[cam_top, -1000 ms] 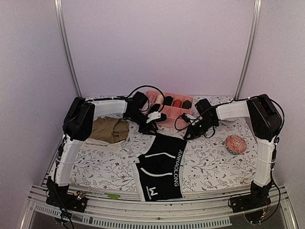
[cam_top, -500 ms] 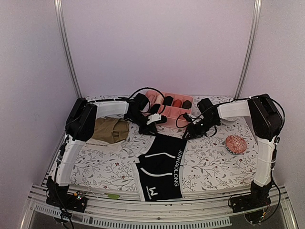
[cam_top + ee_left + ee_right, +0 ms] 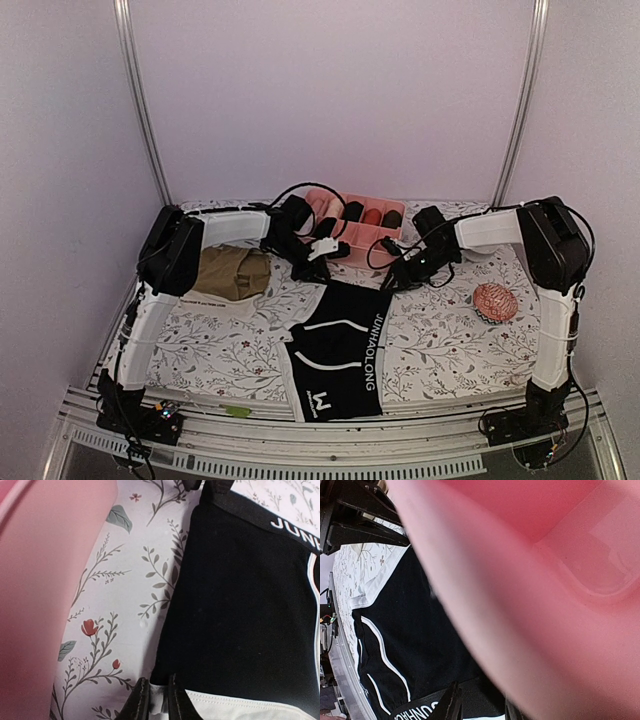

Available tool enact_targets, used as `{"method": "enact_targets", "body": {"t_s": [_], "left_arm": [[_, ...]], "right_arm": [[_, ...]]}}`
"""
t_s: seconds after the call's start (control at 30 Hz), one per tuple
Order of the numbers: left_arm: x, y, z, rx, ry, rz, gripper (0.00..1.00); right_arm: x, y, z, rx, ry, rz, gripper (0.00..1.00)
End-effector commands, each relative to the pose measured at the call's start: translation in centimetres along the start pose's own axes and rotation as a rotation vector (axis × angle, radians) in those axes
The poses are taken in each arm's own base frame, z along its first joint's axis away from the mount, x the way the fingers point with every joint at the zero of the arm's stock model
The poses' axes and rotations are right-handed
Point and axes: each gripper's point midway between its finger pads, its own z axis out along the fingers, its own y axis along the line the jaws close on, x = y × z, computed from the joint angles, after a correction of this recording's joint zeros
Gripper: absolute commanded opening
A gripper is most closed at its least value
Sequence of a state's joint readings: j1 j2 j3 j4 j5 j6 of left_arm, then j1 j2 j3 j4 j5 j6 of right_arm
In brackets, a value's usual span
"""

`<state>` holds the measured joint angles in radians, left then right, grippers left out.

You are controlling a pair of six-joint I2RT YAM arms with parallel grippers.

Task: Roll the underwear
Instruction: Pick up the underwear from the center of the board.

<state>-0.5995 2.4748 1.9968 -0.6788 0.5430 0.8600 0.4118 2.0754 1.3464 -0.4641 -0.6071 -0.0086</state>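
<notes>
Low in the left wrist view, the left gripper (image 3: 157, 687) is part open around the white-trimmed corner of the black briefs (image 3: 335, 350), spread flat mid-frame overhead, below the pink box (image 3: 358, 258). Bottom of its view, the right gripper (image 3: 482, 698) straddles their waistband, fingers apart; grip unclear. Centre-left overhead lies the olive brief (image 3: 230, 272).

black underwear (image 3: 335, 355) in the centre of the top view, with white curved stripes, white lettering along its band and a white hem. olive-brown underwear (image 3: 232, 272) at the left, its waistband cream with dark print. the box (image 3: 372, 245) is plain pink. the ball (image 3: 495, 301) at the right is red with a white pattern. the cloth (image 3: 440, 340) is white with grey leafy sprigs and small red flowers. the wall (image 3: 330, 90) behind is pale lilac.
</notes>
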Motion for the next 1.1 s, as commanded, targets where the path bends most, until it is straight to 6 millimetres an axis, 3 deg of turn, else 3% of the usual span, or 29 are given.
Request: {"method": "enact_targets", "body": {"t_s": [0.0, 0.17, 0.37, 0.63, 0.7, 0.83, 1.07], "left_arm": [[0.1, -0.9, 0.9, 0.048, 0.0, -0.008, 0.14], [0.1, -1.1, 0.9, 0.058, -0.006, -0.005, 0.12], [0.1, -1.1, 1.0, 0.057, -0.006, -0.003, 0.11], [0.4, -0.8, 1.1, 0.045, 0.01, -0.004, 0.09], [0.3, -0.7, 0.9, 0.043, 0.004, -0.009, 0.08], [0.2, -0.7, 0.9, 0.042, 0.0, -0.008, 0.07], [0.2, -0.8, 0.9, 0.046, 0.0, -0.004, 0.07]], "right_arm": [[4.1, -2.3, 1.2, 0.07, 0.129, 0.06, 0.32], [4.6, -2.7, 1.0, 0.103, 0.13, 0.056, 0.32], [4.3, -3.1, 1.0, 0.143, 0.115, 0.032, 0.24], [3.7, -3.0, 0.8, 0.145, 0.106, 0.001, 0.07], [2.8, -2.2, 0.1, 0.129, 0.08, -0.01, 0.13], [0.6, -1.0, -1.9, 0.128, 0.01, -0.016, 0.38], [-1.1, 0.0, -4.7, 0.166, -0.156, -0.034, 0.43]]}}
